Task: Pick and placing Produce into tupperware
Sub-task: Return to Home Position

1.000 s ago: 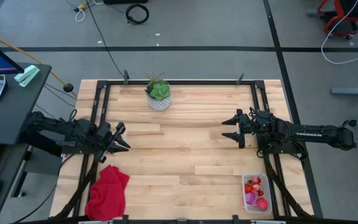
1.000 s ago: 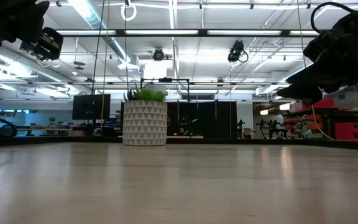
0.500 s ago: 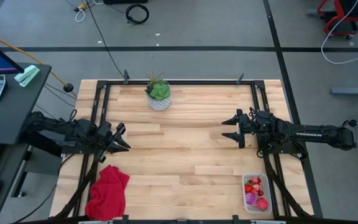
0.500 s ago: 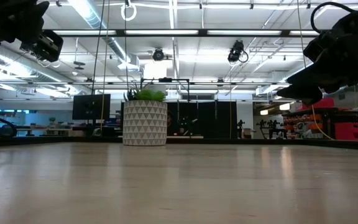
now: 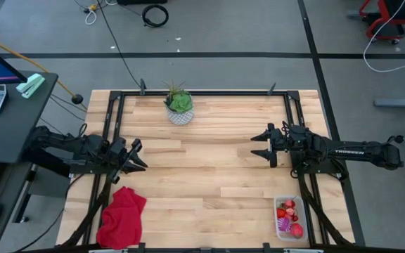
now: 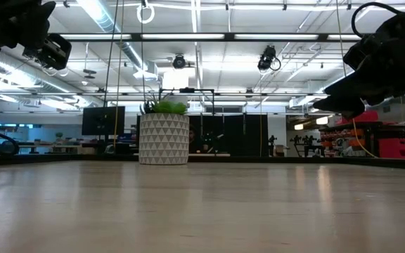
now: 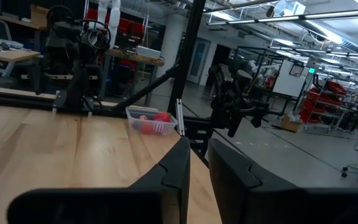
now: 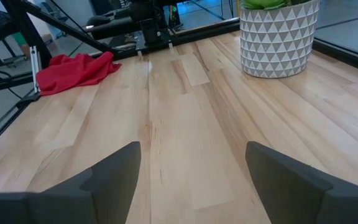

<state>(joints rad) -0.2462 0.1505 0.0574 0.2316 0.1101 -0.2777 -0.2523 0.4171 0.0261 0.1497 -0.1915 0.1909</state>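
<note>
The clear tupperware (image 5: 289, 217) stands at the table's near right corner, holding red pieces and a purple ribbed ball (image 5: 283, 225); it also shows in the left wrist view (image 7: 151, 121). My left gripper (image 5: 138, 154) hovers at the table's left side, its fingers nearly together with a narrow gap and nothing between them (image 7: 197, 163). My right gripper (image 5: 259, 146) hovers above the table's right side, open wide and empty (image 8: 191, 168).
A green plant in a white patterned pot (image 5: 180, 109) stands at the far middle of the table. A red cloth (image 5: 122, 216) lies at the near left corner. Bare wood lies between the two grippers.
</note>
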